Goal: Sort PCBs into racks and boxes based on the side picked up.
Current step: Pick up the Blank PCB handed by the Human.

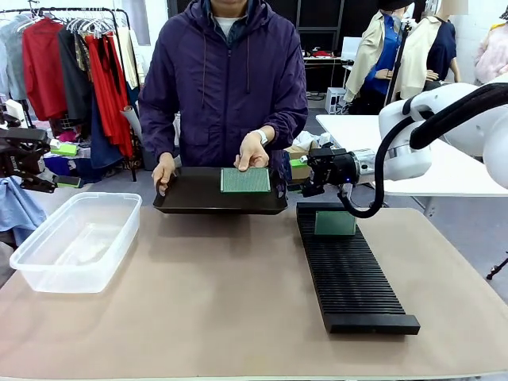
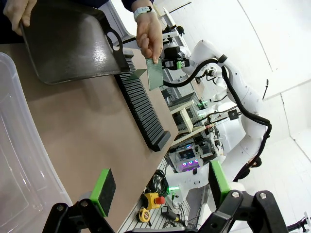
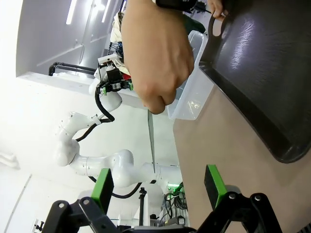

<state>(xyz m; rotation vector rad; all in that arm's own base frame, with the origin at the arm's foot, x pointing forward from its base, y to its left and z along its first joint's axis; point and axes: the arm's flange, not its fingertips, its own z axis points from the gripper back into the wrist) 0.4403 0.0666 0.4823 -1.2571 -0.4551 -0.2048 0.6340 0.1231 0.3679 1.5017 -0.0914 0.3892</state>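
Note:
A person's hand (image 1: 252, 152) holds a green PCB (image 1: 245, 180) upright over the dark tray (image 1: 190, 197); in the right wrist view this PCB (image 3: 150, 141) is edge-on below the hand (image 3: 155, 53). My right gripper (image 1: 305, 178) hovers open just right of that board, its pads (image 3: 103, 187) apart with nothing between them. Another PCB (image 1: 335, 224) stands in the far end of the black rack (image 1: 353, 278). At the far left, beyond the clear box (image 1: 75, 238), my left gripper (image 1: 24, 159) is open and empty, its fingertips (image 2: 103, 189) wide apart.
The person stands at the far side and steadies the tray (image 2: 73, 43) with the other hand (image 1: 163, 171). The rack (image 2: 143, 107) runs along the right half of the table. A clothes rail (image 1: 71, 48) and a white table (image 1: 444, 159) lie behind.

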